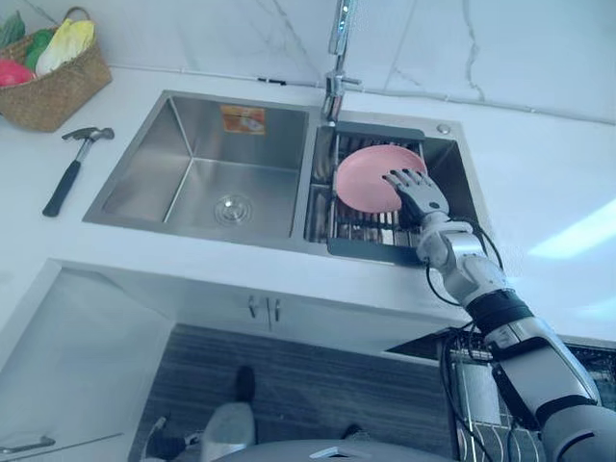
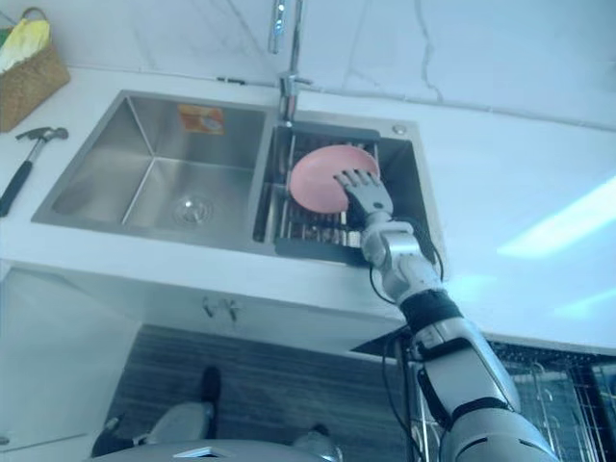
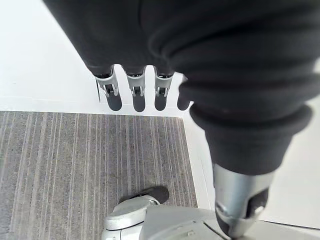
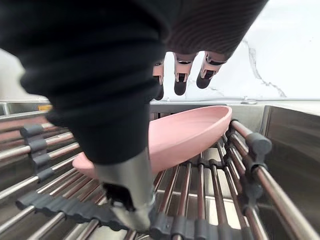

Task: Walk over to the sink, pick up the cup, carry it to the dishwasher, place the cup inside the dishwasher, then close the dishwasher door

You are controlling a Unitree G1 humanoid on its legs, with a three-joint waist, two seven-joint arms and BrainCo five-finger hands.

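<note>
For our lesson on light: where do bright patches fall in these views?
Left eye view: a bright streak lies on the counter right of the sink. Right eye view: same streak, with a fainter one nearer the robot. Right wrist view: the right hand looks dark against the bright wall; the plate is evenly lit.

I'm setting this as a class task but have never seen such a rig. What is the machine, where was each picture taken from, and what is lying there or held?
It is a humanoid robot with two fingered hands. Two pictures come from cameras in its head, looking down at a kitchen sink; the other two come from cameras on its wrists. A pink dish lies on a rack in the right basin. The right hand is over it, fingers straight, holding nothing. A hammer and a basket sit on the counter. The left hand hangs open above the floor.
</note>
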